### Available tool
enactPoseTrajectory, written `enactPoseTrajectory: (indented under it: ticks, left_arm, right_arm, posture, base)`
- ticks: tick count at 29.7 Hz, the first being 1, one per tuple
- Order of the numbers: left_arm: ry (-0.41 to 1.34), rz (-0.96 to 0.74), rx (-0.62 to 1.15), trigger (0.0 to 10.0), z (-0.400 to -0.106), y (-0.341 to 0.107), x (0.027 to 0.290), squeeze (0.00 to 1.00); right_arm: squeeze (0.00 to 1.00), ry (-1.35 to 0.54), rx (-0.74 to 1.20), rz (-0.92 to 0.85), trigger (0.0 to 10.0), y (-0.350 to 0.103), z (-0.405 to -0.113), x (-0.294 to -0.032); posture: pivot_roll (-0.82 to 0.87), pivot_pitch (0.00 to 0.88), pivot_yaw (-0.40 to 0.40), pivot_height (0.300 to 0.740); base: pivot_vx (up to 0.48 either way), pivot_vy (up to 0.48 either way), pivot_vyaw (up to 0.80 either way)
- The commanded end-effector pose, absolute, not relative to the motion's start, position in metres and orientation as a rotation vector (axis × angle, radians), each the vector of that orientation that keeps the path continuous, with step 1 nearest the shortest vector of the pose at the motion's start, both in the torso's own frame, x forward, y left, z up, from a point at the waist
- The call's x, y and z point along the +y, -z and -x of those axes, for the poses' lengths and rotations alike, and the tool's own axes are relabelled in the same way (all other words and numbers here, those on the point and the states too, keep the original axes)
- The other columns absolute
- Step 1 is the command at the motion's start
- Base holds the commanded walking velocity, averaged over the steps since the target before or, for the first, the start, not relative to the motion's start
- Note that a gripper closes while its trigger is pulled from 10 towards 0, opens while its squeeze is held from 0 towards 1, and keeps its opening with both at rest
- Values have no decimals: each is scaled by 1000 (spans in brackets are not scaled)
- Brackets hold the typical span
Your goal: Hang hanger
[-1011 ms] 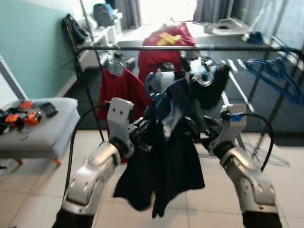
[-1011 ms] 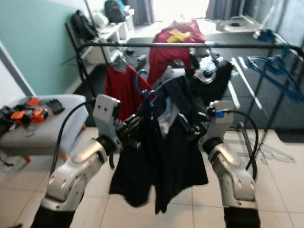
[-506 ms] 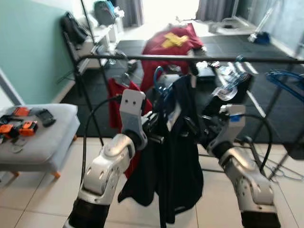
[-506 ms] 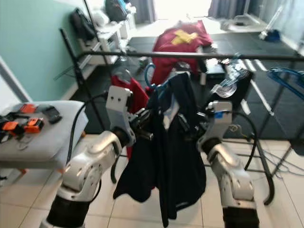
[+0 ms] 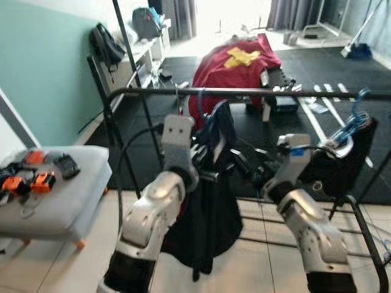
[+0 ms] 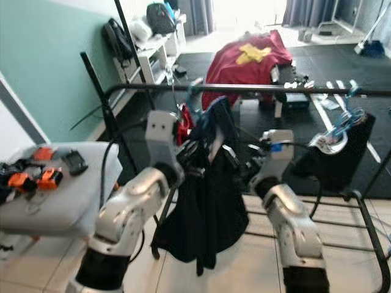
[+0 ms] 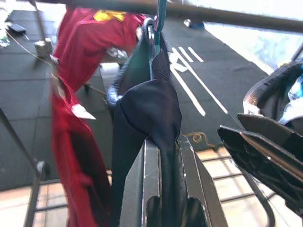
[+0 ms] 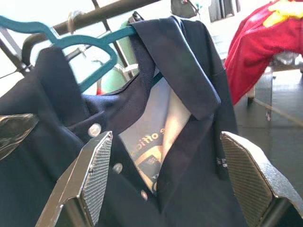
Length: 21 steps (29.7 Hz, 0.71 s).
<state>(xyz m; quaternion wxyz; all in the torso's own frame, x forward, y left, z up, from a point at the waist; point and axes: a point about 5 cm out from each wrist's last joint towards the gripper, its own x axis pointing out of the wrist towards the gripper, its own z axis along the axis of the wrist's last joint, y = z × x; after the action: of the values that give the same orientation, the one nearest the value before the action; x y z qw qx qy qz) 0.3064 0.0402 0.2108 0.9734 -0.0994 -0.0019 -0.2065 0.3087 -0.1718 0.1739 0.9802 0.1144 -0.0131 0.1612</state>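
Black rail crosses tiled room | grey bench left | left gripper pinches navy shirt on teal hanger | right gripper wide, beside it

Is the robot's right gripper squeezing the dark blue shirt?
No: in the right wrist view the right gripper has its fingers spread wide apart, with the dark blue shirt hanging between them untouched.

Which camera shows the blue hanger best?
The right wrist view: the teal hanger fills the frame's top, its hook by the rail. The left wrist view shows just its hook; the eye views show a small hook above the dark shirt.
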Motion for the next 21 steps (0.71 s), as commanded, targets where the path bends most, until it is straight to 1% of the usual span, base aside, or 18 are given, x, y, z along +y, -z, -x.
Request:
enactPoseTrajectory:
  ticks: [1,2,7,16,21]
  left_arm:
    - [401,199,-34,10000,-308,-215,45,0]
    - [408,199,-35,10000,-307,-215,44,0]
    - [419,215,-21,10000,-305,-210,43,0]
    - [385,230,16,10000,-305,-199,49,0]
    - [307,220,21,10000,-308,-192,65,0]
  right_arm:
    - [0,-350,-22,-251,10000,-172,-307,-164]
    - [0,-349,-22,-252,10000,-172,-308,-164]
    - [0,-348,-22,-255,10000,-172,-308,-165]
    - [0,-381,-7,-226,10000,-172,-310,-161]
    - [0,-485,43,-149,10000,-167,-308,-148]
  posture:
    - [-189,0,61,740]
    - [-190,0,61,740]
    - [-193,2,61,740]
    - [-203,3,51,740]
    - [-204,1,42,740]
  base:
    - [0,0,0]
    - [0,0,0]
    - [0,-379,0]
    - [0,-424,0]
    - [0,-431,0]
